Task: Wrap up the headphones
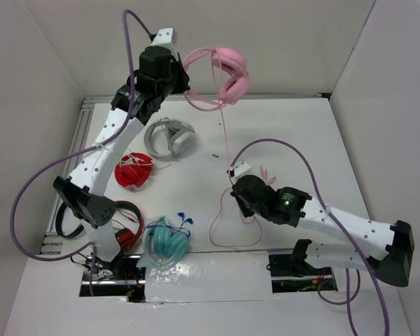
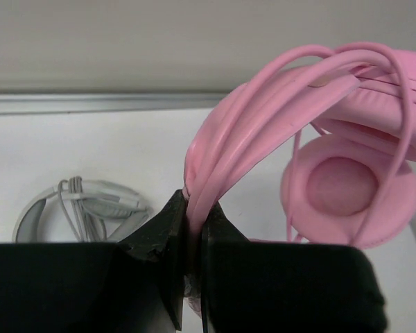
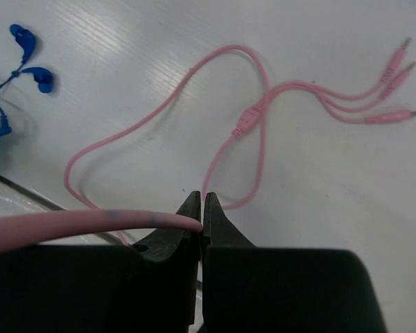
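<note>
Headphones [image 1: 232,82] hang, headband [image 2: 263,104] clamped in left fingers [image 2: 161,236]; right fingers [image 3: 223,229] pinch the cable [image 3: 90,223].

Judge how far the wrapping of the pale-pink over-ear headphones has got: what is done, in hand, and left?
Done: several turns of the thin pink cable already lie along the headband of the pale-pink over-ear headphones. In hand: the left gripper clamps that headband, the right gripper pinches the cable. Left: a long slack loop and three plugs lie on the white table.
</note>
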Controlling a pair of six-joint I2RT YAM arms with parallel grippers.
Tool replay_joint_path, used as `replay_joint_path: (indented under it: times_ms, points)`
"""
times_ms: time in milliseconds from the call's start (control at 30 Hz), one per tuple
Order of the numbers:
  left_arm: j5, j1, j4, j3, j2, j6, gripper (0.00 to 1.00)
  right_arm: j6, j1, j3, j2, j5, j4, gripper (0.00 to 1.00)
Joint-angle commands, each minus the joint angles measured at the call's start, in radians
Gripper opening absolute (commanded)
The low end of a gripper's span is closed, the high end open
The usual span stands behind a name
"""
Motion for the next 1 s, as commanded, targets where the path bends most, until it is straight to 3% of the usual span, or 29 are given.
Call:
replay_joint_path:
  times_ms: [0,133,200,467,733,867,967]
  points:
    - [-0.046,0.003,0.221,0.063,-0.128,-0.057,0.00,-0.036,-0.034,-0.043,0.053,-0.108,0.193,0.00]
    - [-0.043,0.000,0.274,0.025,-0.210,-0.069,0.00,-0.037,-0.163,-0.106,0.188,-0.266,0.325,0.00]
    - [-0.072,-0.001,0.284,0.019,-0.245,-0.066,0.00,-0.005,-0.220,-0.094,0.251,-0.303,0.312,0.00]
    - [-0.170,-0.004,0.396,-0.051,-0.374,0.032,0.00,0.067,-0.331,-0.083,0.271,-0.307,0.289,0.00]
    - [-0.375,-0.018,0.539,-0.044,-0.314,0.219,0.00,0.050,-0.159,-0.052,0.044,-0.178,0.184,0.00]
    - [-0.422,-0.009,0.649,-0.226,-0.284,0.328,0.00,0.130,-0.052,-0.003,-0.043,-0.026,0.060,0.00]
    - [-0.382,0.011,0.472,-0.242,-0.247,0.204,0.00,0.148,-0.041,0.046,-0.094,0.086,-0.027,0.00]
